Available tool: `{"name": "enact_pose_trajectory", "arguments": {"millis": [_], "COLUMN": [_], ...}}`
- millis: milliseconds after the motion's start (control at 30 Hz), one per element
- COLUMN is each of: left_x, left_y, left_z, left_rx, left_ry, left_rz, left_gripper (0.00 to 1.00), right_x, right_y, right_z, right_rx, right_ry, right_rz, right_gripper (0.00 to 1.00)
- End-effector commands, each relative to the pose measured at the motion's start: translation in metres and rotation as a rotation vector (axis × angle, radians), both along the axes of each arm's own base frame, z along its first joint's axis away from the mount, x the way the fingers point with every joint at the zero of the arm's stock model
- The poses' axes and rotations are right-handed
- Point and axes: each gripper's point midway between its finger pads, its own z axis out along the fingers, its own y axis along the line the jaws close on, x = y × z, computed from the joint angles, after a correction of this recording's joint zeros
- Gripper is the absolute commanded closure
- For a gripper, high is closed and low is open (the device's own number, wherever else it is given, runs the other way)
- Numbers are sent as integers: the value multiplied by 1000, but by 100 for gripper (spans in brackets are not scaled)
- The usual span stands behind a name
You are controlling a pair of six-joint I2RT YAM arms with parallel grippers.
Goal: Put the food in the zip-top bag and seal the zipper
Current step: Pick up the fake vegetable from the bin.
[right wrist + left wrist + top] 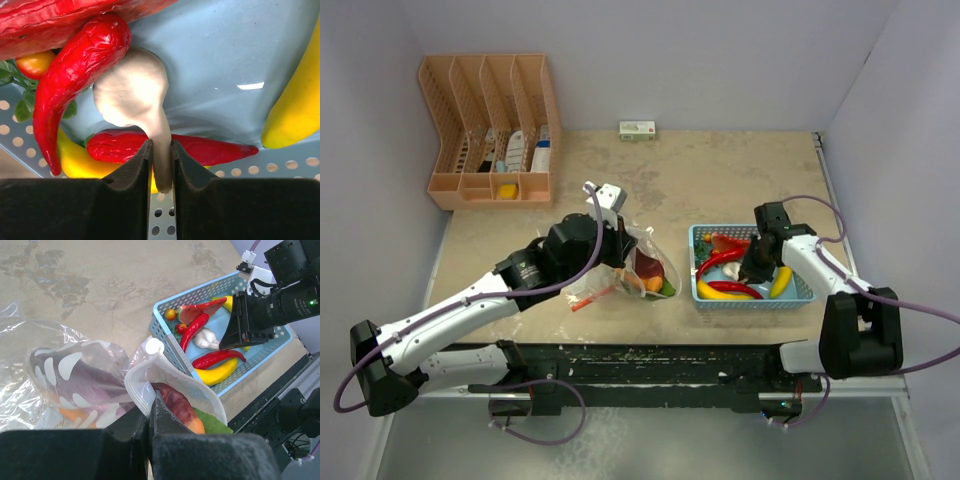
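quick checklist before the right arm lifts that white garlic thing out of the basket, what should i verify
1. Right gripper on the white garlic piece: jaws pinch its thin stem. ok
2. Grip security: only the stem sits between the fingertips, with the bulb outside them. cannot tell
3. Garlic free of its neighbours: a red chili leans against the bulb and may drag along. not ok
4. Left gripper shut on the rim of the zip-top bag. ok
5. Bag mouth held open, facing the blue basket. ok
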Motion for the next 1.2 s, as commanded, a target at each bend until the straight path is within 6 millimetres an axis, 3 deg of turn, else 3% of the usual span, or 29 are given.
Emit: {"name": "enact_pose_trajectory", "arguments": {"millis": [0, 67, 100, 433, 467, 667, 800, 1000, 1167], "left_x": [4, 4, 4, 5, 7, 13, 19, 24, 27], "left_y": [-1, 0, 0, -2, -2, -11, -21, -35, -37], "left_z": [29, 29, 28, 18, 15, 11, 4, -1, 1], "left_rx": [-89, -88, -87, -72, -70, -80, -74, -72, -64], "left_ry": [-53, -53, -52, -31, -27, -22, -13, 5, 2], "left_rz": [20, 22, 22, 27, 32, 35, 31, 12, 17], "left_gripper": [100, 100, 100, 100, 100, 100, 100, 100, 100], "right_x": [7, 6, 6, 2, 9, 11, 9, -6, -15], "right_y": [0, 1, 1, -10, -9, 14, 58, 123, 141], "right_z": [8, 10, 13, 98, 115, 165, 192, 215, 220], "right_rx": [-2, 4, 4, -30, -27, 92, 284, 420, 442], "right_ry": [-34, -35, -43, -227, -279, -428, -522, -589, -602], "right_rz": [-11, -9, -10, -9, 14, 110, 278, 441, 499], "right_gripper": [86, 99, 100, 100, 100, 100, 100, 100, 100]}}
